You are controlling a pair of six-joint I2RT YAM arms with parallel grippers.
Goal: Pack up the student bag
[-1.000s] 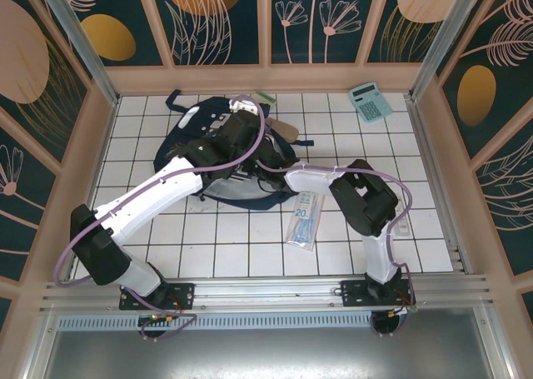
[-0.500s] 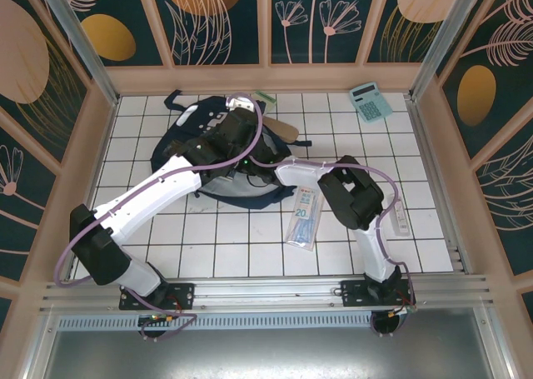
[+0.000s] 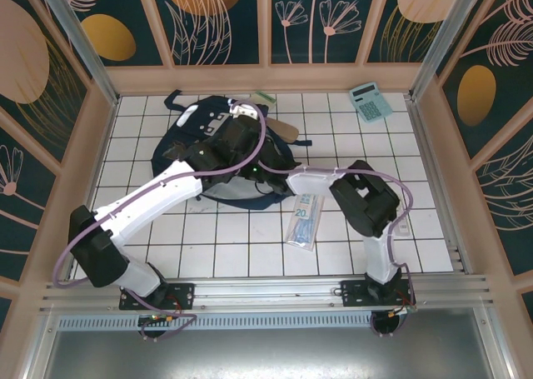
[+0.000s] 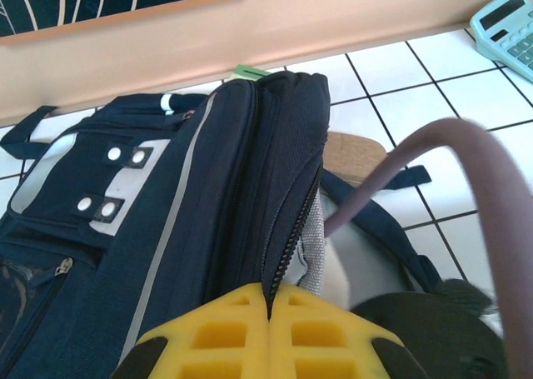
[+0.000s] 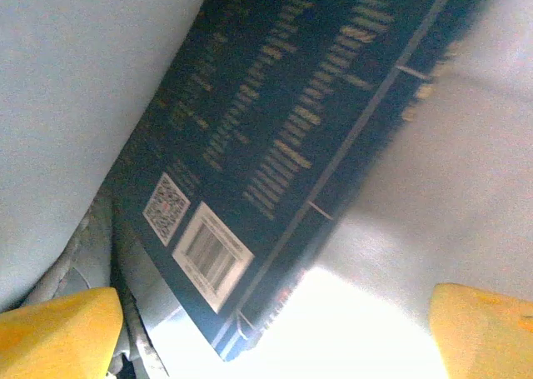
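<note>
The white-and-black left arm (image 3: 158, 191) stretches forward and to the right, its yellow-fingered left gripper (image 4: 268, 329) pressed tight together. The white right arm (image 3: 366, 204) folds at the elbow and reaches leftward, its wrist apparently tucked beneath the other. The yellow-fingered right gripper (image 5: 271, 333) is spread wide.

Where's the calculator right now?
Top external view: the teal calculator lies at the table's far right corner by the back wall, well right of the student bag and apart from it.

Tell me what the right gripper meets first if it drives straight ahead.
Probably the dark flat item with a barcode lying just ahead of the right gripper, its jaws wide open; depth is unclear.
</note>
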